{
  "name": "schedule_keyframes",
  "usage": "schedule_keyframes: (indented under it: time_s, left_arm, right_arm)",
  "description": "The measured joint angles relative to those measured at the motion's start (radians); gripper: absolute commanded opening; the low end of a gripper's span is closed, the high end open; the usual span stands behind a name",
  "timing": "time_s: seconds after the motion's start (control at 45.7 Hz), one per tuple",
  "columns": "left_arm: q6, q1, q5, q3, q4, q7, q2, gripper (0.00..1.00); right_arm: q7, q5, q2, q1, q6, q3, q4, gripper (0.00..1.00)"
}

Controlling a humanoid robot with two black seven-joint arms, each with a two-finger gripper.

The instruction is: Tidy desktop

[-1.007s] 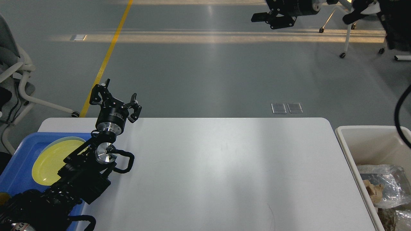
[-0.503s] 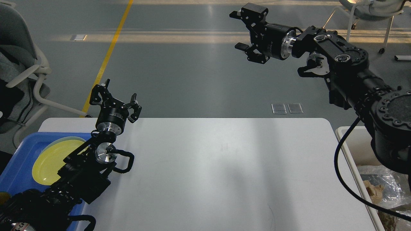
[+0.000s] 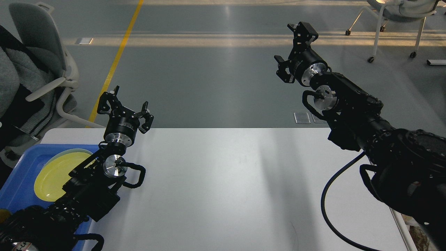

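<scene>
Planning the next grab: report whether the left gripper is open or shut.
Open. The left gripper has its two fingers spread apart with nothing between them, above the desktop's far edge.

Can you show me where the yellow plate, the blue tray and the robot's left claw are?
yellow plate (image 3: 52, 174): head view, on its bare middle.
blue tray (image 3: 21, 167): head view, on its bare floor, left of the plate.
left gripper (image 3: 127, 106): head view, midway between its open fingertips.
</scene>
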Motion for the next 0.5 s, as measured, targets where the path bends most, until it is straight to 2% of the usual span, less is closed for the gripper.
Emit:
schedule_keyframes:
  time_s: [0.241, 0.503]
  left_arm:
    - [0.000, 0.000, 0.000, 0.000, 0.000, 0.000, 0.000, 1.00]
    - [0.000, 0.000, 0.000, 0.000, 0.000, 0.000, 0.000, 1.00]
  right_arm:
    - [0.001, 0.013, 0.006, -0.039, -0.049, 0.159, 0.000, 1.00]
    - [0.002, 0.113, 0.008, -0.077, -0.076, 0.185, 0.000, 1.00]
